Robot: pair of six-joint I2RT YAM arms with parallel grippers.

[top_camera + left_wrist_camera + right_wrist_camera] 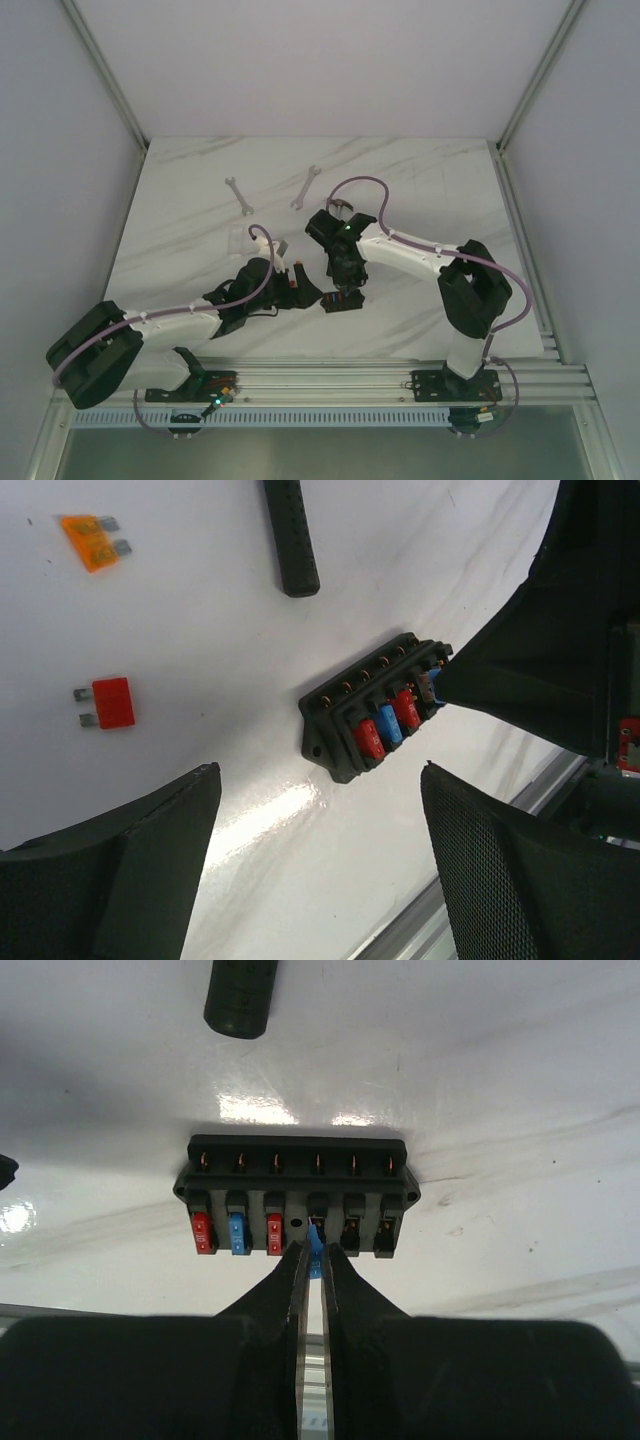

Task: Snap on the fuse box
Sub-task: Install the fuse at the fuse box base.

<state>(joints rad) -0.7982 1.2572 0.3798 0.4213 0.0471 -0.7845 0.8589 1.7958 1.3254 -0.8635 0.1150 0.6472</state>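
Note:
The fuse box (297, 1195) is a small black block lying on the white marble table. In the right wrist view a red, a blue and a red fuse sit in its three left slots, and the two right slots are open. My right gripper (315, 1252) is shut on a small blue fuse (315, 1250) whose tip is at the fourth slot. The box also shows in the top view (340, 300) and the left wrist view (370, 715). My left gripper (320, 770) is open and empty, just short of the box's end.
A black hammer handle (290, 535) lies beyond the box. A loose orange fuse (92, 540) and a loose red fuse (108, 702) lie to the left. Two wrenches (238, 195) (306, 187) lie further back. The table's metal front rail (330, 375) is close behind the grippers.

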